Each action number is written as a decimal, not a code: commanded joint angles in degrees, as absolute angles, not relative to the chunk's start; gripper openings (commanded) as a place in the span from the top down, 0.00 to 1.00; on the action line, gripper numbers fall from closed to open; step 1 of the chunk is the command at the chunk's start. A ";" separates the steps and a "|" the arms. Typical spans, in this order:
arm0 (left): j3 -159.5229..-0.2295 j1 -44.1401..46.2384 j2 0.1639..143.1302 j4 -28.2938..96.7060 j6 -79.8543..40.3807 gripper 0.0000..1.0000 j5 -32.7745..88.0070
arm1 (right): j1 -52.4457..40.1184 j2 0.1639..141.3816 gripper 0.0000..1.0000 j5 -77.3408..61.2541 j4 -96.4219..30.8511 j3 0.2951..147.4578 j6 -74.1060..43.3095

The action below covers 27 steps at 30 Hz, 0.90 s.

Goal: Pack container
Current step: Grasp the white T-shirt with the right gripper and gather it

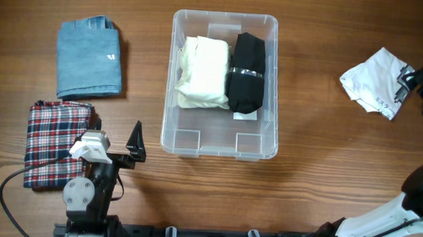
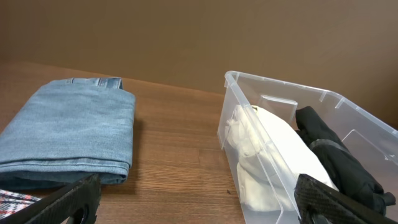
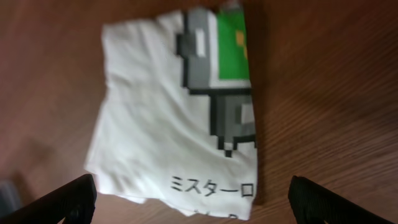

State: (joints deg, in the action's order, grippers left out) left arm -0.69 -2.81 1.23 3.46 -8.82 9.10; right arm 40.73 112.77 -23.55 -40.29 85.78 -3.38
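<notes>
Overhead: the container [image 1: 226, 15] sits mid-table, slightly left of centre. It holds 2 folded pieces side by side, a cream garment [image 1: 203, 72] on the left and a black garment [image 1: 246, 71] on the right, touching each other. The strip of floor nearest me is bare. On the table to its left lie folded jeans [image 1: 88, 58] and, nearer me, a plaid shirt [image 1: 55, 142]. My left gripper [image 1: 133, 147] is parked just beside the plaid, off the cloth. Far right, my right gripper [image 1: 403, 82] is at the outer edge of a white printed tee [image 1: 370, 82], well apart from the tub.

Left wrist: both fingers [image 2: 68, 202] show at the bottom corners, spread wide with nothing between them. The jeans and the tub wall lie ahead.

Right wrist: the fingers [image 3: 62, 200] are also spread wide, empty, and hang above the tee, its pixel print and a line of Japanese text facing up.

I judge the step in hand to be picking up the tee. I would drop straight down so the jaws straddle the folded edge, catch every layer in 1 pinch, lift clear of the table, then carry it over the rim rather than drag it.
</notes>
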 commanded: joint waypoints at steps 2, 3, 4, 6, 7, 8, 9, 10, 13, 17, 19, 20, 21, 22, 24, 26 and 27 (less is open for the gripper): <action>-0.36 -3.33 1.15 3.49 -7.68 0.00 9.37 | 42.52 115.15 0.01 -26.50 -39.83 85.47 0.08; -0.36 -3.33 1.15 3.51 -7.68 0.00 9.37 | 42.76 115.46 0.01 -26.76 -39.75 85.47 0.23; -0.36 -3.33 1.15 3.49 -7.68 0.00 9.39 | 43.11 115.77 0.00 -28.03 -39.59 85.47 0.86; -0.36 -3.33 1.15 3.49 -7.68 0.00 9.39 | 43.33 116.42 0.00 -30.06 -39.27 85.47 1.45; -0.36 -3.33 1.15 3.49 -7.68 0.00 9.39 | 43.33 116.73 0.00 -30.33 -39.07 85.47 1.17; -0.36 -3.33 1.15 3.49 -7.68 0.00 9.39 | 43.33 117.01 0.00 -30.33 -38.96 85.47 0.82; -0.36 -3.33 1.15 3.49 -7.68 0.00 9.39 | 43.33 117.69 0.00 -30.81 -38.61 85.47 0.82; -0.38 -3.33 1.15 3.49 -7.68 0.00 9.39 | 43.38 118.06 0.00 -31.48 -38.54 85.47 0.82; -0.36 -3.33 1.15 3.49 -7.68 0.00 9.37 | 43.38 120.22 0.00 -34.17 -37.80 85.47 0.91; -0.36 -3.33 1.15 3.49 -7.68 0.00 9.37 | 43.38 121.93 0.00 -35.90 -36.84 85.47 1.08; -0.36 -3.33 1.15 3.49 -7.68 0.00 9.39 | 43.38 122.43 0.00 -35.88 -36.45 85.47 1.10; -0.38 -3.33 1.15 3.49 -7.68 0.00 9.37 | 43.38 122.74 0.00 -35.86 -36.34 85.47 1.17; -0.36 -3.33 1.15 3.49 -7.68 0.00 9.39 | 43.38 123.11 0.00 -35.90 -36.18 85.47 1.28; -0.36 -3.33 1.15 3.49 -7.68 0.00 9.37 | 43.38 123.37 0.00 -35.83 -36.14 85.47 1.34; -0.36 -3.33 1.15 3.49 -7.68 0.00 9.37 | 43.38 123.74 0.00 -35.86 -35.83 85.47 1.34; -0.36 -3.33 1.15 3.51 -7.68 0.00 9.37 | 43.38 123.90 0.00 -35.88 -35.46 85.47 1.32; -0.38 -3.33 1.15 3.49 -7.68 0.00 9.37 | 43.38 123.92 0.00 -35.88 -35.31 85.47 1.32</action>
